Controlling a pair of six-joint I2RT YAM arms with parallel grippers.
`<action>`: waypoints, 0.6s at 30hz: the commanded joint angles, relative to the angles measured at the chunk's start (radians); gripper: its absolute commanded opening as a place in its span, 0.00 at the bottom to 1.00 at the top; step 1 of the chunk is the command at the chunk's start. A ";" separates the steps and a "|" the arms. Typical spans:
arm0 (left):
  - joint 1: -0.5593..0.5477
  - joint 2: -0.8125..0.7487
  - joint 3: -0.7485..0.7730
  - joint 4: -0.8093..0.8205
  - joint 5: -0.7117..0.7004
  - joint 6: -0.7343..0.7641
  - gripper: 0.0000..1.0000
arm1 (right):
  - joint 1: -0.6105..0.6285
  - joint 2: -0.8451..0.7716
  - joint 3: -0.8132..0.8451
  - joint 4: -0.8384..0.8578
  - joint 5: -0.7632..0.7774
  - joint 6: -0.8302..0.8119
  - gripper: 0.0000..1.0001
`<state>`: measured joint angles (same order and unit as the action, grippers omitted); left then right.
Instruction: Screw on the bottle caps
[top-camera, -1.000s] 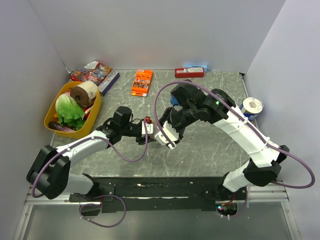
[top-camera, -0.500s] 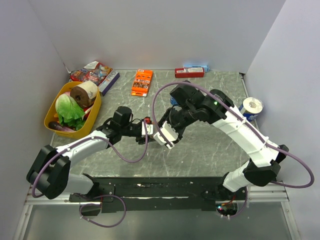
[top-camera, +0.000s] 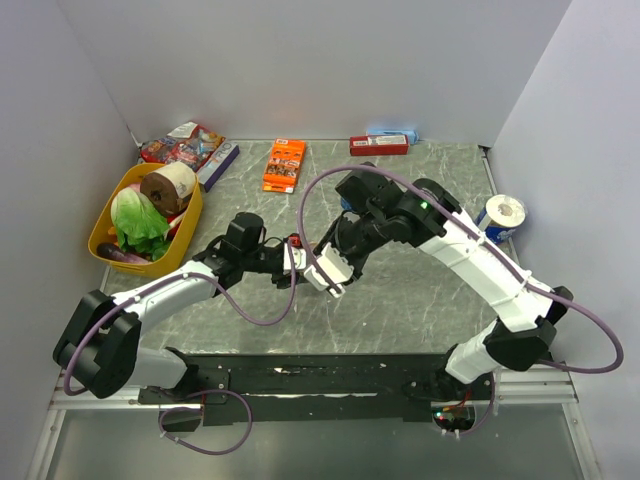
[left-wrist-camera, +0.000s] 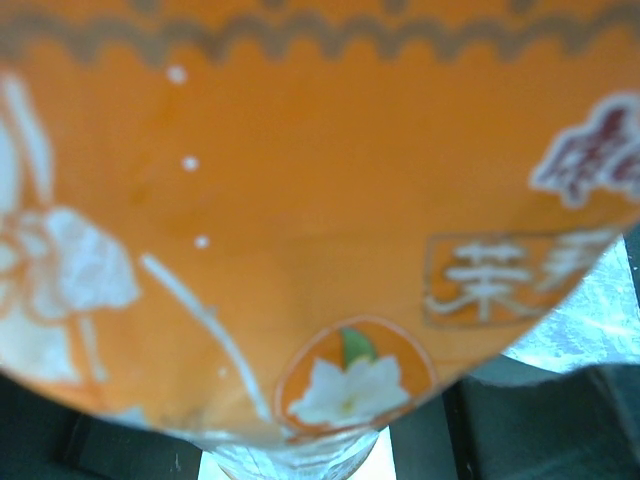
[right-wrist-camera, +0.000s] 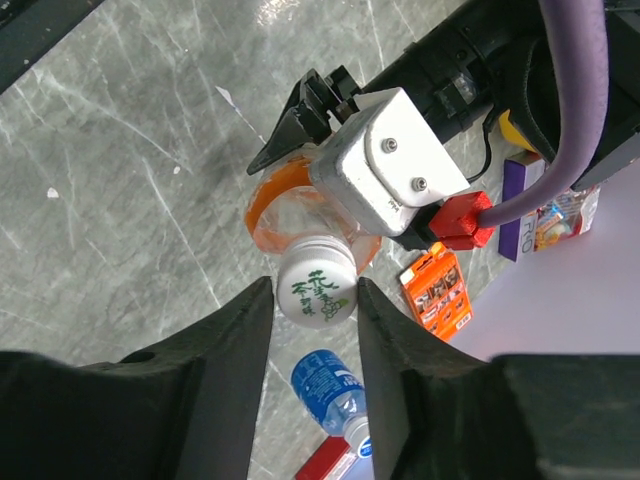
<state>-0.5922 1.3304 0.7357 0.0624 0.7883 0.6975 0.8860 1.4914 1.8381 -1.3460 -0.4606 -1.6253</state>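
Observation:
The bottle (left-wrist-camera: 300, 200) with an orange label fills the left wrist view, and my left gripper (top-camera: 291, 259) is shut on its body. The right wrist view shows the same bottle (right-wrist-camera: 272, 214) from above, with its whitish bottle cap (right-wrist-camera: 316, 290), printed in green, sitting on the neck. My right gripper (right-wrist-camera: 314, 300) hangs over it, one finger against each side of the cap. A blue-labelled bottle (right-wrist-camera: 325, 378) lies on the table behind. Its white cap is in view.
A yellow basket (top-camera: 103, 228) with lettuce and a roll stands at the left. An orange box (top-camera: 284, 165), a red box (top-camera: 378, 145) and snack packets (top-camera: 185, 145) lie along the back. A blue-and-white roll (top-camera: 503, 213) sits at the right edge.
My right gripper has shifted a little to the left over the bottle, and its jaws have narrowed onto the cap. The left arm has stayed still.

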 joint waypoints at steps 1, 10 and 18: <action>0.002 -0.010 0.054 0.030 0.029 0.039 0.01 | 0.007 0.018 0.029 -0.226 0.002 -0.002 0.44; 0.000 -0.017 0.057 0.083 -0.049 -0.005 0.01 | 0.007 0.070 0.038 -0.226 0.066 0.103 0.23; -0.003 -0.048 -0.007 0.280 -0.182 -0.182 0.01 | -0.002 0.194 0.085 -0.225 0.143 0.430 0.19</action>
<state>-0.5858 1.3304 0.7246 0.0792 0.6502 0.6323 0.8829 1.5929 1.9102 -1.3357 -0.3473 -1.4052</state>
